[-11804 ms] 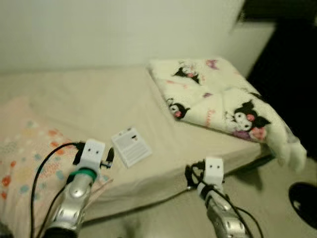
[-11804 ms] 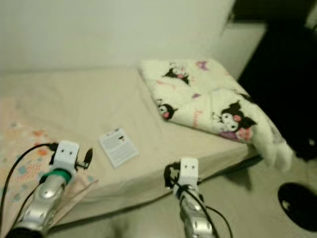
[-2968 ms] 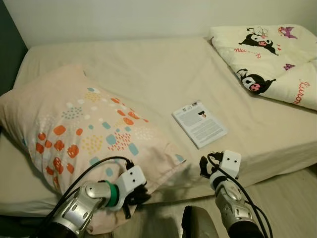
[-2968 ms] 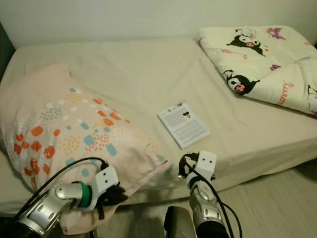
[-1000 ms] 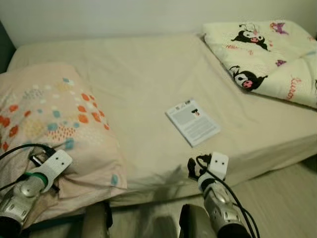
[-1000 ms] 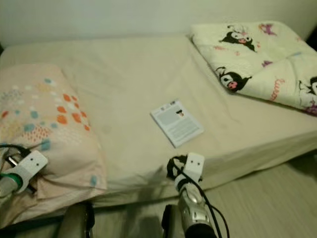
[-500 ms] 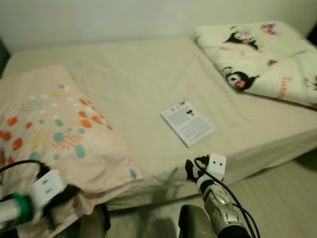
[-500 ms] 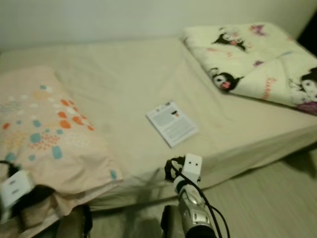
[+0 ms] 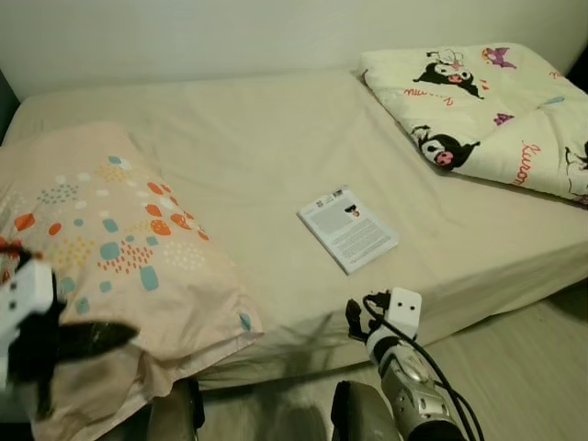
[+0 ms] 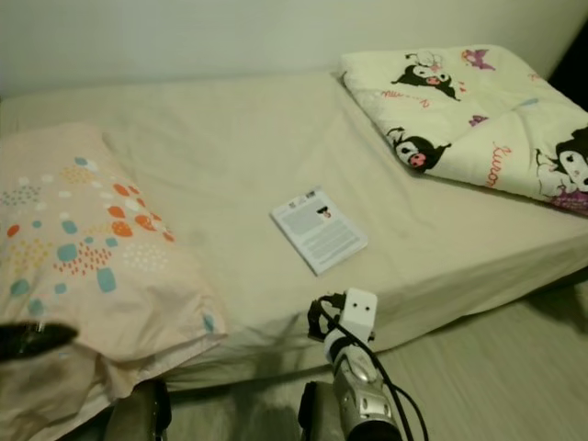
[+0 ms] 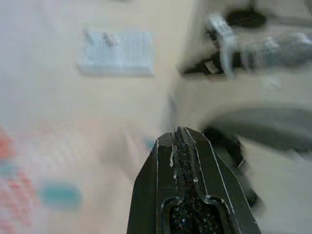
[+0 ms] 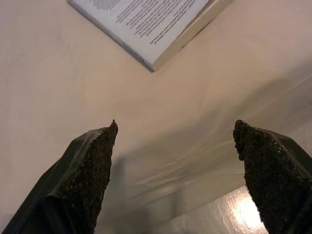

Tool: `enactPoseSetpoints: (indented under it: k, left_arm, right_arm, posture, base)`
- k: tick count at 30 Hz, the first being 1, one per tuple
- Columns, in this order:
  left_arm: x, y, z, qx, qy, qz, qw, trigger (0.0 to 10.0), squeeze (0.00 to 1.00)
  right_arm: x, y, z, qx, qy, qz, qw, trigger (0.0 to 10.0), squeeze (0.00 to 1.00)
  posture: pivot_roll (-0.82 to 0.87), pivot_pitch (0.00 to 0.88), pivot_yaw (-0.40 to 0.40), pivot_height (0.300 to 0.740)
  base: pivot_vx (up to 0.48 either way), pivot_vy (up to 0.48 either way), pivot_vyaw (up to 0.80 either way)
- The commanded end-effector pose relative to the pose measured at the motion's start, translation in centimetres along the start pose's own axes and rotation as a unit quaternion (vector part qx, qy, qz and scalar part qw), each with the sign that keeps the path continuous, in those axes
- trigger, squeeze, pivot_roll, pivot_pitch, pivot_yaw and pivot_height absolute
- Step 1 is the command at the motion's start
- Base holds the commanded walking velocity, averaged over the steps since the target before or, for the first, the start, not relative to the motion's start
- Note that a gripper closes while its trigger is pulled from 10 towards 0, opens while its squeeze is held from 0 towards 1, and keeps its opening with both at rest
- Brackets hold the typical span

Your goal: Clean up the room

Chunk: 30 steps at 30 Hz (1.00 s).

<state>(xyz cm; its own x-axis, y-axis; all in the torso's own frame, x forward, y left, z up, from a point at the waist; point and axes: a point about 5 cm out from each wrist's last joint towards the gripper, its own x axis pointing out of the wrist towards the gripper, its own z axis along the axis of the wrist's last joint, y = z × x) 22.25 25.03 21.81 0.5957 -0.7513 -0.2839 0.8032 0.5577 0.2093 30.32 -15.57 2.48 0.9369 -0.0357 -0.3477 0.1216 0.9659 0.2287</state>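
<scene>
A pink pillow [image 9: 119, 248] with orange and teal spots lies at the left end of the beige bed [image 9: 266, 138]. My left gripper [image 9: 124, 333] hovers blurred over the pillow's front corner; in the left wrist view its fingers [image 11: 178, 146] are pressed shut with nothing between them. A white book [image 9: 347, 230] lies flat in the middle of the mattress. My right gripper [image 12: 175, 129] is open just in front of the bed's front edge, a short way from the book [image 12: 146, 24]. A folded cream blanket [image 9: 487, 110] with cartoon prints sits at the right end.
A pale wall runs behind the bed. A dark headboard edge [image 9: 5, 96] shows at far left. Wooden floor [image 9: 524, 367] lies to the front right. Two grey parts of my own body [image 9: 354, 413] stand at the bottom, against the bed.
My left gripper has come off the pillow's front corner and moved to the left, now blurred above it. The pillow lies flat. The right arm has come down.
</scene>
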Motion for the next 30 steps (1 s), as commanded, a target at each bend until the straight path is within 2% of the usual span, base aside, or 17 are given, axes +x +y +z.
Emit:
enactPoseSetpoints:
  k: [1, 3, 5, 6, 7, 9, 10, 11, 13, 14, 15, 16, 18, 25, 27, 28, 30]
  left_arm:
    - [0.6, -0.4, -1.8, -0.015, 0.039, 0.003, 0.999, 10.0, 0.0]
    - [3.7, 0.4, -4.3, 0.013, 0.064, 0.053, 0.996, 10.0, 0.0]
    - [3.7, 0.4, -4.3, 0.013, 0.064, 0.053, 0.996, 10.0, 0.0]
    - [5.9, 1.1, -5.8, 0.029, 0.077, 0.089, 0.993, 10.0, 0.0]
    - [5.9, 1.1, -5.8, 0.029, 0.077, 0.089, 0.993, 10.0, 0.0]
    - [10.5, 1.7, -7.6, 0.084, 0.097, 0.14, 0.982, 10.0, 0.0]
    - [10.5, 1.7, -7.6, 0.084, 0.097, 0.14, 0.982, 10.0, 0.0]
    - [12.9, 2.0, -7.9, 0.113, 0.102, 0.164, 0.975, 10.0, 0.0]
    - [13.8, 2.2, -7.8, 0.105, 0.098, 0.177, 0.974, 10.0, 0.0]
    - [14.5, 2.3, -7.9, 0.132, 0.111, 0.185, 0.967, 10.0, 0.0]
    - [15.0, 2.5, -8.0, 0.159, 0.124, 0.197, 0.959, 10.0, 0.0]
    - [15.0, 2.5, -8.0, 0.159, 0.124, 0.197, 0.959, 10.0, 0.0]
    - [15.9, 2.5, -8.6, 0.21, 0.142, 0.215, 0.943, 10.0, 0.0]
    - [16.7, 1.5, -10.5, 0.243, 0.162, 0.197, 0.936, 10.0, 0.0]
    - [15.9, 0.7, -13.0, 0.262, 0.207, 0.161, 0.929, 10.0, 0.0]
    - [15.9, 0.7, -13.0, 0.262, 0.207, 0.161, 0.929, 10.0, 0.0]
    - [14.2, 0.4, -14.9, 0.285, 0.259, 0.13, 0.914, 10.0, 0.0]
  right_arm:
    - [-0.1, -0.4, -0.5, 0.004, 0.011, -0.01, 1.0, 10.0, 0.0]
    - [-0.1, -0.4, -0.4, 0.005, 0.007, -0.014, 1.0, 10.0, 0.0]
    - [-0.1, -0.4, -0.4, 0.005, 0.007, -0.014, 1.0, 10.0, 0.0]
    - [0.0, -0.4, -0.2, 0.005, 0.005, -0.016, 1.0, 10.0, 0.0]
    - [0.0, -0.4, -0.2, 0.005, 0.005, -0.016, 1.0, 10.0, 0.0]
    - [0.1, -0.4, 0.1, 0.004, 0.001, -0.019, 1.0, 10.0, 0.0]
    - [0.1, -0.4, 0.1, 0.004, 0.001, -0.019, 1.0, 10.0, 0.0]
    - [0.2, -0.4, 0.3, 0.003, -0.002, -0.02, 1.0, 10.0, 0.0]
    - [0.3, -0.4, 0.5, 0.003, -0.005, -0.02, 1.0, 10.0, 0.0]
    - [0.3, -0.3, 0.6, 0.002, -0.007, -0.019, 1.0, 10.0, 0.0]
    - [0.4, -0.3, 0.7, 0.002, -0.009, -0.02, 1.0, 10.0, 0.0]
    - [0.4, -0.3, 0.7, 0.002, -0.009, -0.02, 1.0, 10.0, 0.0]
    - [0.4, -0.2, 0.8, 0.003, -0.012, -0.02, 1.0, 10.0, 0.0]
    - [0.5, 0.1, 0.9, 0.002, -0.012, -0.018, 1.0, 10.0, 0.0]
    - [0.5, 0.4, 0.8, 0.001, -0.012, -0.014, 1.0, 10.0, 0.0]
    - [0.5, 0.4, 0.8, 0.001, -0.012, -0.014, 1.0, 10.0, 0.0]
    - [0.5, 0.5, 0.7, 0.0, -0.01, -0.012, 1.0, 10.0, 0.0]
  posture:
    - [0.18, 0.002, -0.028, 0.57]
    - [0.18, 0.0, -0.026, 0.57]
    - [0.18, 0.0, -0.026, 0.57]
    - [0.17, 0.0, -0.029, 0.57]
    - [0.17, 0.0, -0.029, 0.57]
    - [0.17, 0.0, -0.028, 0.57]
    - [0.17, 0.0, -0.028, 0.57]
    - [0.16, 0.0, -0.022, 0.57]
    - [0.16, 0.0, -0.022, 0.57]
    - [0.16, 0.0, -0.022, 0.57]
    - [0.16, 0.0, -0.022, 0.57]
    - [0.16, 0.0, -0.022, 0.57]
    - [0.15, 0.0, -0.014, 0.57]
    - [0.15, 0.0, -0.014, 0.57]
    - [0.15, 0.005, -0.015, 0.57]
    - [0.15, 0.005, -0.015, 0.57]
    - [0.15, 0.005, -0.015, 0.57]
  base:
    - [0.0, 0.0, 0.0]
    - [0.0, 0.0, 0.0]
    - [0.0, 0.0, 0.0]
    - [0.0, 0.0, 0.0]
    - [0.0, 0.0, 0.0]
    - [0.0, 0.0, 0.0]
    - [0.0, 0.0, 0.0]
    - [0.0, 0.0, 0.0]
    - [0.0, 0.0, 0.0]
    - [0.0, 0.0, 0.0]
    - [0.0, 0.0, 0.0]
    - [0.0, 0.0, 0.0]
    - [0.0, 0.0, 0.0]
    - [0.0, 0.0, 0.0]
    - [0.0, 0.0, 0.0]
    - [0.0, 0.0, 0.0]
    - [0.0, 0.0, 0.0]
